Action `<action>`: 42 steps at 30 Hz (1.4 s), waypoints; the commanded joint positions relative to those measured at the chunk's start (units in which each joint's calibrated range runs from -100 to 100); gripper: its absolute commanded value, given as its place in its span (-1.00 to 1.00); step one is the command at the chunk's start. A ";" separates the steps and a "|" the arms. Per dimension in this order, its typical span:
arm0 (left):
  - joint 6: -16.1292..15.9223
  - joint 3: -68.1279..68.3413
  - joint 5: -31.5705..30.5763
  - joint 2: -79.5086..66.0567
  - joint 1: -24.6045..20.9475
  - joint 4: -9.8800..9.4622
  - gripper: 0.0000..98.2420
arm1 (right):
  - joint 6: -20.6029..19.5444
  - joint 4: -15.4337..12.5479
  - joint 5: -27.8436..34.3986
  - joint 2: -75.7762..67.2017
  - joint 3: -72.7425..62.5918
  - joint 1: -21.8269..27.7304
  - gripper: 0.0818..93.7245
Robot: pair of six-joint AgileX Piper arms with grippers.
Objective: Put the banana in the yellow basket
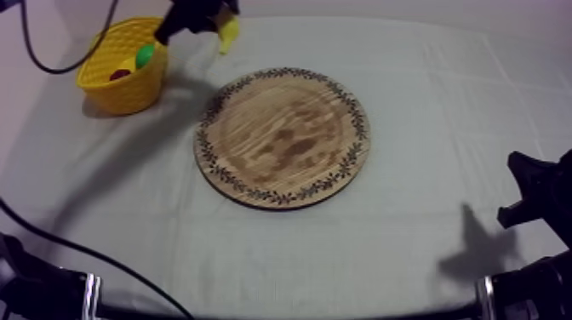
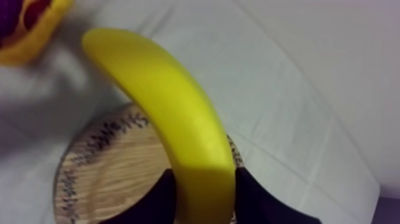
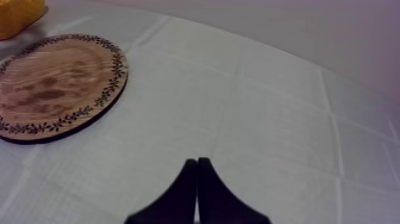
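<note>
Left gripper (image 1: pixel 213 19): clamped on banana (image 1: pixel 228 34), long axis pointing away from the grip. Yellow basket (image 1: pixel 128 85): near, leftward of banana. Right gripper (image 3: pixel 196 179): closed, empty.

banana (image 2: pixel 178 131): smooth skin, soft sheen, looks plastic | board (image 1: pixel 283 136): wood, clear grain with darker patches, matt, dark printed rim | basket (image 1: pixel 128 85): yellow plastic, solid woven-textured wall | cloth (image 1: pixel 426 221): grey-white fabric, matt, fold creases | right tool (image 3: pixel 197 162): black, matt
</note>
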 commanded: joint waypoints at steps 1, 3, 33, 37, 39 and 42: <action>-1.78 4.26 -1.17 -6.58 -2.40 -0.14 -0.28 | 0.01 -0.01 0.00 0.00 -0.05 0.00 -0.99; -3.04 7.20 -2.47 -9.69 -4.22 -0.36 -0.27 | 0.01 -0.01 0.00 0.00 -0.05 0.00 -0.99; -19.33 21.56 -8.56 -23.37 -16.42 -0.99 -0.28 | 0.01 -0.01 0.00 0.00 -0.05 0.00 -0.99; -21.34 20.04 -10.80 -22.01 -17.63 -1.46 -0.31 | 0.01 -0.01 0.00 0.00 -0.05 0.00 -0.99; -22.34 19.23 -11.80 -21.04 -18.16 -1.76 -0.31 | 0.01 -0.01 0.00 0.00 -0.05 0.00 -0.99; -23.55 18.17 -13.38 -19.36 -18.93 -2.10 -0.30 | 0.01 -0.01 0.00 0.00 -0.05 0.00 -0.99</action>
